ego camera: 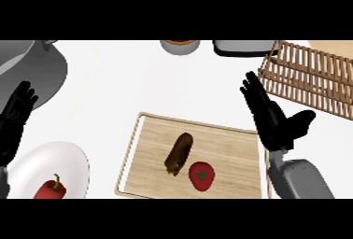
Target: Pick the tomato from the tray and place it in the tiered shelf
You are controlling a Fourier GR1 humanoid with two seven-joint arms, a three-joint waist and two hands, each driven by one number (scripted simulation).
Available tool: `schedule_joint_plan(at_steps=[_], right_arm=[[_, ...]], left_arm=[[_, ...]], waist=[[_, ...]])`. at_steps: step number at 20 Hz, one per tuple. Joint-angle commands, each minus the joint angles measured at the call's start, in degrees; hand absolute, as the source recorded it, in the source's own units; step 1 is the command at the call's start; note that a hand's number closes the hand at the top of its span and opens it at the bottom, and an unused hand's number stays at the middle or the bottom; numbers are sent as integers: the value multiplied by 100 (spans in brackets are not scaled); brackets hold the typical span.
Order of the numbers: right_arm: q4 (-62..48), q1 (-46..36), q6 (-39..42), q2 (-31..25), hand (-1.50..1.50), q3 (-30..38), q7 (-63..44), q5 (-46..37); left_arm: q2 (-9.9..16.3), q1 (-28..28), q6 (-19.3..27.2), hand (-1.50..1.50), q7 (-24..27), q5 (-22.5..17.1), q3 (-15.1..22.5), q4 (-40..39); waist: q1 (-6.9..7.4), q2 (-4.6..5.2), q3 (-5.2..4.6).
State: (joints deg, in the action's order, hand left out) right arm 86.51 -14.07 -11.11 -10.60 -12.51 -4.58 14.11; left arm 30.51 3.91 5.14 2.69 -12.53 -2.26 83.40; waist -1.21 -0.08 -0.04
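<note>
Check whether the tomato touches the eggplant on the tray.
Apart. The head view shows a strip of bare tray between the tomato and the eggplant.

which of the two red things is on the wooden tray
The tomato, round and flat, beside the dark eggplant on the tray. The other red thing, a pepper with a green stem, sits on the white plate at the left.

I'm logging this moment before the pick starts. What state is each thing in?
tomato: on the wooden tray, untouched
dark vegetable: lying on the tray beside the tomato
red pepper: on the white plate
right hand: open, above the tray's right edge
left hand: open, resting at left
</note>
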Motion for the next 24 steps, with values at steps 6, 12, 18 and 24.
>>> schedule_joint_plan(at_steps=[6, 12, 18, 24], right_arm=[[504, -550, 118, 714, 150, -2088, 651, -1580], [256, 1060, -2661, 816, -150, -2740, 451, -4246], [831, 1582, -2791, 930, -150, -3806, -1404, -6291], [1351, 1626, -1262, 560, -150, -3427, -3193, -8164]], left_arm=[[-359, -264, 66, 0, -441, 35, 183, -387], [-491, -552, -122, 0, -560, -168, 228, -346], [-523, -357, -49, 0, -771, -107, 141, -381], [-437, -836, -252, 0, -704, -286, 57, -99]], waist=[[286, -9, -6], [35, -47, -3], [27, -37, -7], [50, -81, -24]])
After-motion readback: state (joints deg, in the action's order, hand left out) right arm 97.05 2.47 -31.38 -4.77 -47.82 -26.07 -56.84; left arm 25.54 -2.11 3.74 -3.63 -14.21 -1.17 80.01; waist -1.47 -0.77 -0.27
